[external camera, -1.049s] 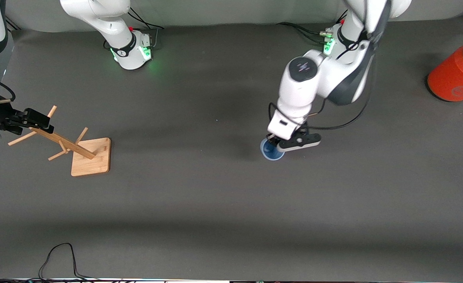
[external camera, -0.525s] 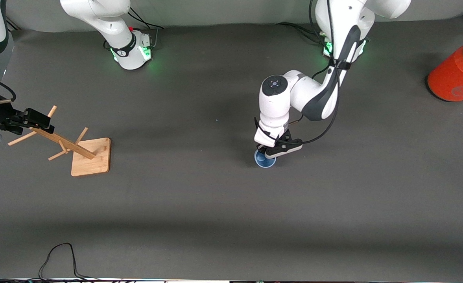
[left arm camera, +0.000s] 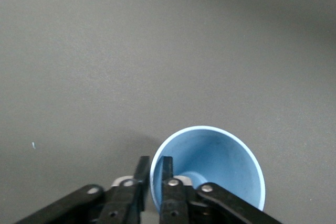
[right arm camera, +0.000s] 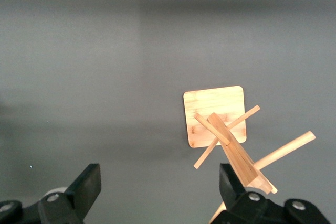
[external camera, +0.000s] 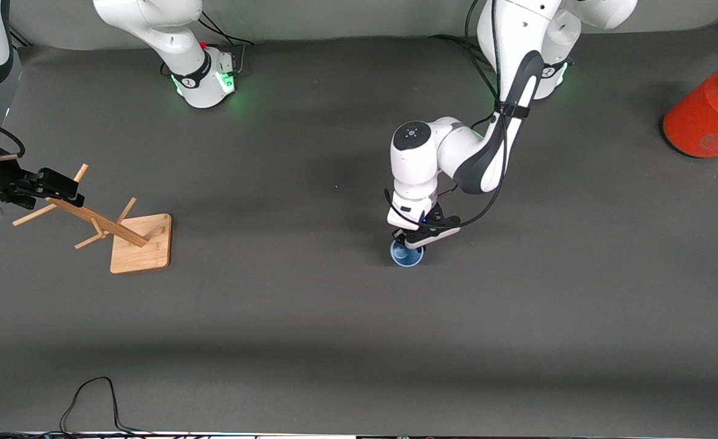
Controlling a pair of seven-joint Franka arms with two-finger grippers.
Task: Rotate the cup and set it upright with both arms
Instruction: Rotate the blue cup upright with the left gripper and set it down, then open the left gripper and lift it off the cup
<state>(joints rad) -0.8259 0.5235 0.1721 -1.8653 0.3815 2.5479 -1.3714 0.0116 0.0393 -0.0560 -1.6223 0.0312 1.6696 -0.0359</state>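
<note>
Dark grey matte cloth (external camera: 310,341) covers the whole table, and a thin black cable (external camera: 90,402) loops at its edge nearest the front camera. Near the middle is the small pale-blue tapered cup (external camera: 406,254), tilted. The left gripper (external camera: 409,241) reaches down onto it; in the left wrist view its two fingers (left arm camera: 166,182) straddle the cup's rim (left arm camera: 210,169), one inside and one outside, with a narrow gap between them, so I cannot tell whether they pinch the wall. Toward the right arm's end stands a light wooden peg rack on a square base (external camera: 141,242). The right gripper (external camera: 60,186) waits over it, jaws spread wide, holding nothing. Farthest back, toward the left arm's end, a large orange can with a silver top (external camera: 709,113) stands near the table's edge.
</note>
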